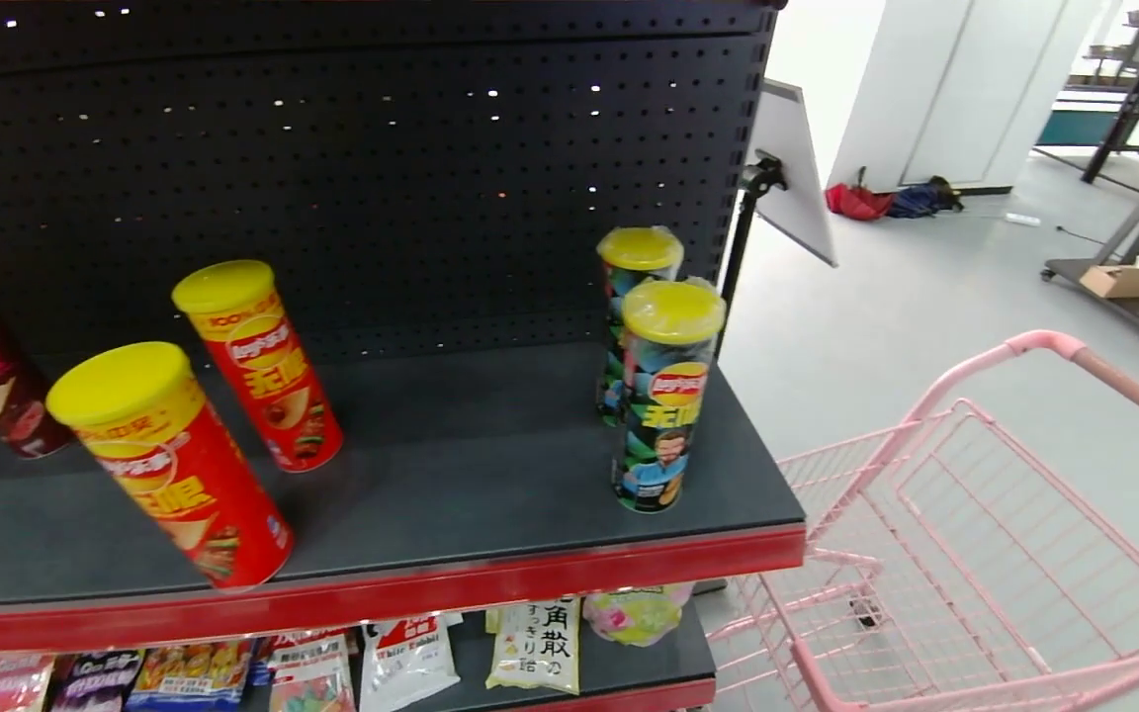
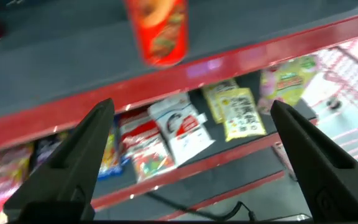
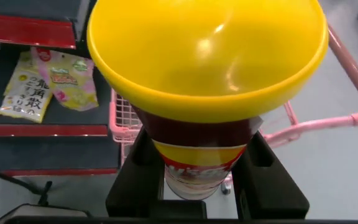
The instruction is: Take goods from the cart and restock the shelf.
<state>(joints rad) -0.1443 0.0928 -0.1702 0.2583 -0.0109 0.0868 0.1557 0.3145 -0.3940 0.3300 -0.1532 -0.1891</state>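
Cardboard-stiff yet light, we judge the yellow-lidded chip can (image 3: 207,163). Our right pincer (image 3: 205,186) clamps its body by the pink cart (image 3: 350,65); mid-tube suits best. Left pincer (image 2: 191,107) gapes empty.

Your head camera looks forward and down onto the shelf (image 1: 490,475), with the pink cart (image 1: 1044,343) at its right. Your left wrist camera faces the shelf's red edge (image 2: 216,65) from close by. Your right wrist camera looks along its yellow-lidded can (image 3: 207,56), very near. All three catch the snack bags (image 1: 535,643) below.
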